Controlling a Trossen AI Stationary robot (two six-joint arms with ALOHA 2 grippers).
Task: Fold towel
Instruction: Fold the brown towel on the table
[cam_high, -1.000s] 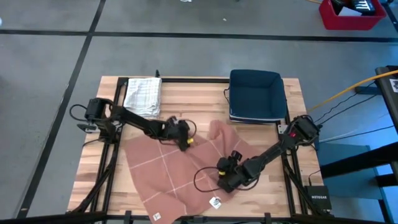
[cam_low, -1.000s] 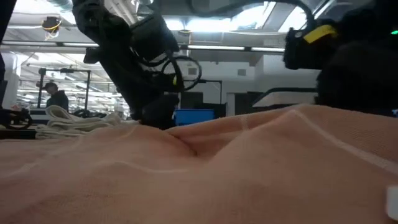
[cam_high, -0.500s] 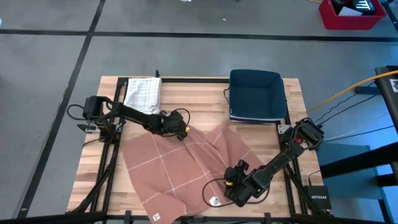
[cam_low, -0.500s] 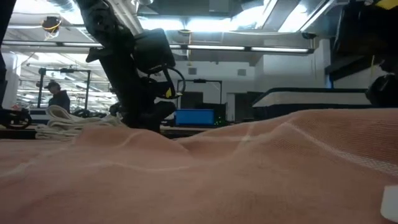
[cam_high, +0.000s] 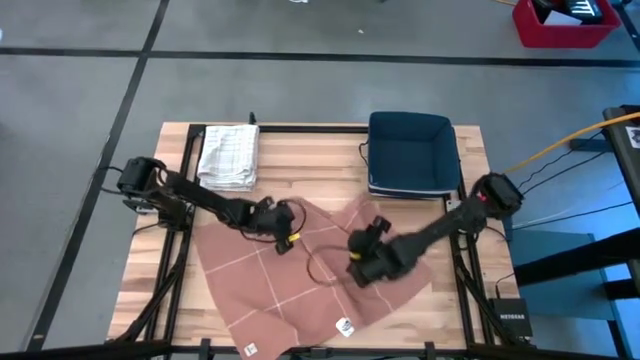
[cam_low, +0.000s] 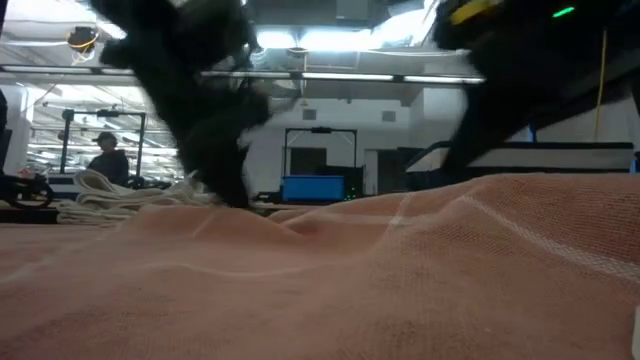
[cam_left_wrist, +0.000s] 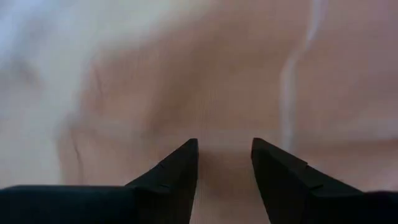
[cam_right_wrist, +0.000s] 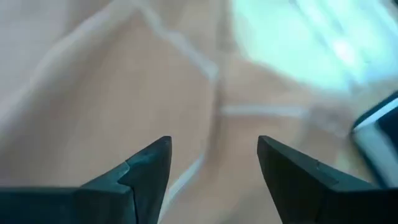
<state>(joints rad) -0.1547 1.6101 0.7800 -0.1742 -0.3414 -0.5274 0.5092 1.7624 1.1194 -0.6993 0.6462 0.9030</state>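
Note:
The pinkish-brown towel (cam_high: 262, 278) with thin white lines lies spread on the wooden table, and it fills the lower half of the low view (cam_low: 320, 285). My left gripper (cam_high: 283, 232) is open over the towel's far middle part, and cloth (cam_left_wrist: 217, 81) shows past its fingers (cam_left_wrist: 225, 149). My right gripper (cam_high: 358, 268) is open over the towel's right half, its fingers (cam_right_wrist: 214, 146) wide apart above the cloth (cam_right_wrist: 93, 93). Whether either fingertip touches the cloth, I cannot tell.
A folded white checked towel (cam_high: 230, 152) lies at the far left of the table. A dark blue bin (cam_high: 412, 152) stands at the far right. Small white tags (cam_high: 345, 325) sit at the towel's near edge. Bare wood shows along the table's left and right sides.
The towel's right part, bunched up a second ago, now lies spread out flatter. My right gripper went toward the near edge, then came back toward the far edge and left. My left gripper moved toward the far edge, then returned toward the near edge over the towel.

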